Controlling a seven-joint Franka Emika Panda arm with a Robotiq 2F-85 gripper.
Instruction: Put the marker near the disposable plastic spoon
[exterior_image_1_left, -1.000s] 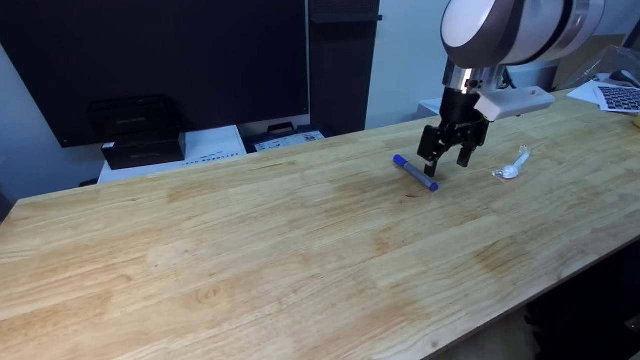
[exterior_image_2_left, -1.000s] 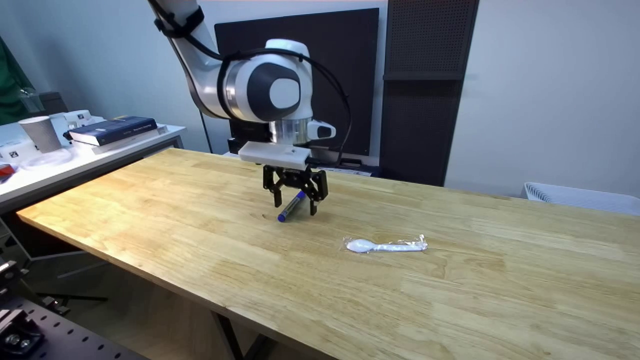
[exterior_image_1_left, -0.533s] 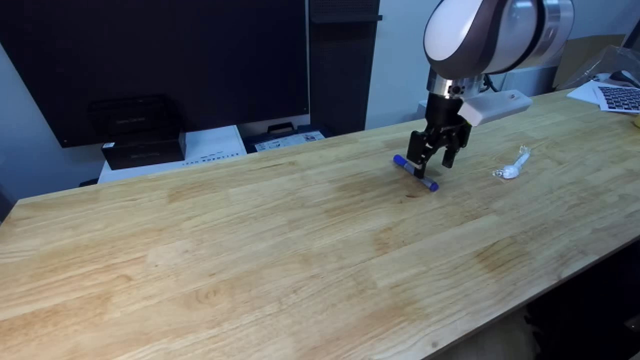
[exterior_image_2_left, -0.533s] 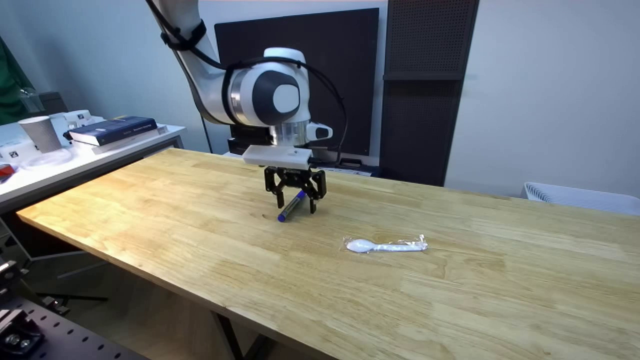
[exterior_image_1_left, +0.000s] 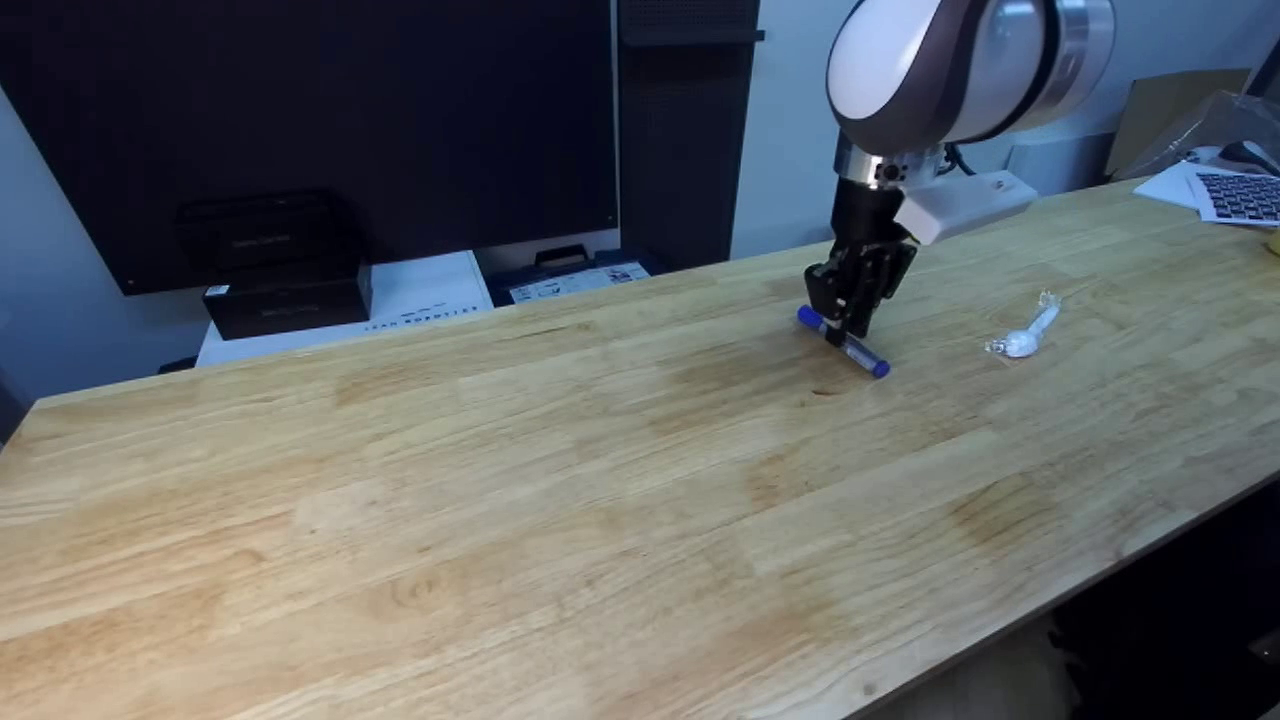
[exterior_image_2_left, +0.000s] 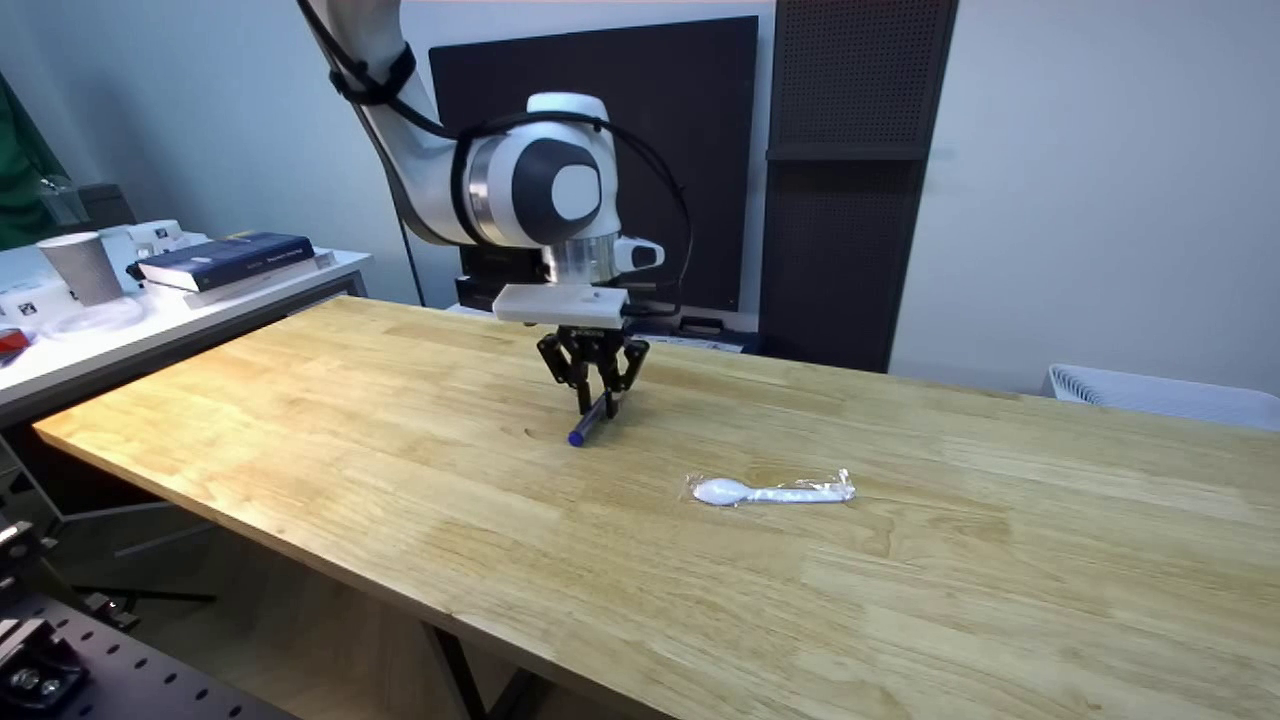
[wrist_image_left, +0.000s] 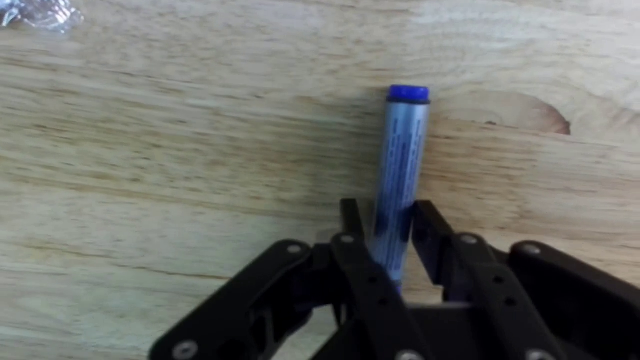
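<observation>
The marker, blue-capped with a grey-blue barrel, lies on the wooden table between the fingers of my gripper. In the wrist view the right-hand finger touches or nearly touches the barrel, while a narrow gap separates the left-hand finger from it. The jaws are partly closed around the marker. Both exterior views show the gripper low over the marker, its fingertips close to the tabletop. The disposable plastic spoon, white and in a clear wrapper, lies a short way off. Only the wrapper's edge shows in the wrist view.
The wooden table has its front edge towards the camera in an exterior view. A side table holds a paper cup and a book. Papers with a keyboard pattern lie at the table's far end.
My gripper has come down and across onto the marker, and its fingers have drawn much closer together around it. The marker has shifted slightly to the right in both exterior views. The spoon is unmoved.
</observation>
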